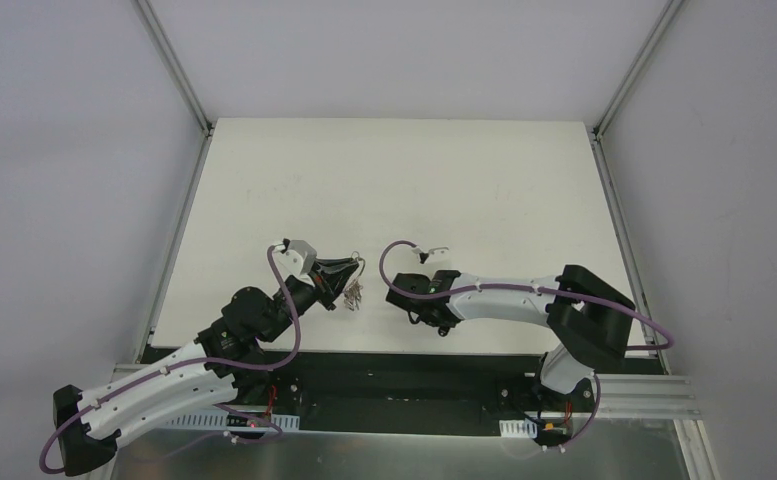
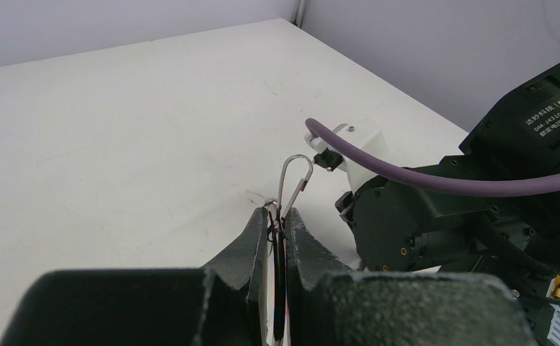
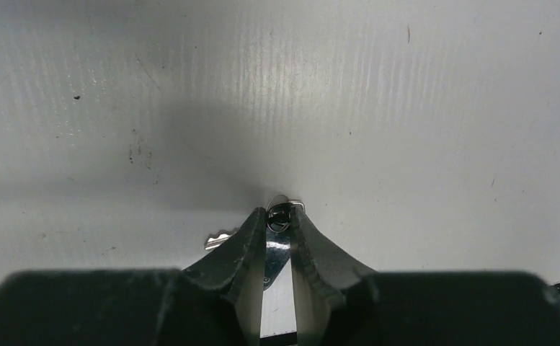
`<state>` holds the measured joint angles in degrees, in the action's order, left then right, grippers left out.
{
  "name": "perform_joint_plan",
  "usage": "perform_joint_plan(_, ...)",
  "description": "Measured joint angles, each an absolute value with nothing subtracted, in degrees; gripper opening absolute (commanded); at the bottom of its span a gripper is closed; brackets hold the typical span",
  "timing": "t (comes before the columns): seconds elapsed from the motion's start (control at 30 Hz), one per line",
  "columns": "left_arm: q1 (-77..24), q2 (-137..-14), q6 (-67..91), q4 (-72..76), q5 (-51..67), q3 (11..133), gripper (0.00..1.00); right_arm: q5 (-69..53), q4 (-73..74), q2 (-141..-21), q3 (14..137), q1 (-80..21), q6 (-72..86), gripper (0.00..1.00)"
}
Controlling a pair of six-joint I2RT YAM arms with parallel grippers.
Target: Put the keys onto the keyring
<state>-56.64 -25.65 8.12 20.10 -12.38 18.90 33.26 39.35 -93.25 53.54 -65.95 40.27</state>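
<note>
My left gripper (image 2: 280,216) is shut on the keyring (image 2: 300,189), whose thin silver wire loop sticks up past the fingertips. In the top view the ring's bunch of keys and tags (image 1: 352,293) hangs under the left gripper (image 1: 354,268), well above the table. My right gripper (image 3: 279,214) points down at the table, closing on the ring of a small silver key (image 3: 218,240). The key's blade pokes out to the left of the fingers. In the top view the right gripper (image 1: 420,302) is a short way right of the bunch.
The white table (image 1: 414,180) stretches away behind both grippers, with metal rails along its left and right edges. The right arm's wrist (image 2: 421,231) and purple cable (image 2: 435,176) sit close to the right of the keyring.
</note>
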Motion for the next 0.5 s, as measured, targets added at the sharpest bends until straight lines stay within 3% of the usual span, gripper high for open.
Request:
perform_joint_plan(0.13, -56.64, -25.65, 8.12, 20.10, -12.38, 18.90, 0.00, 33.69, 39.81, -92.84, 52.86, -65.95, 40.56, 0.12)
perform_joint_plan(0.23, -56.64, -25.65, 8.12, 20.10, -12.38, 18.90, 0.00, 34.02, 40.23, -92.51, 52.49, -65.95, 40.93, 0.00)
perform_joint_plan(0.5, -56.64, -26.00, 8.12, 20.10, -12.38, 18.90, 0.00, 35.09, 40.86, -91.22, 51.72, -66.00, 40.91, 0.00)
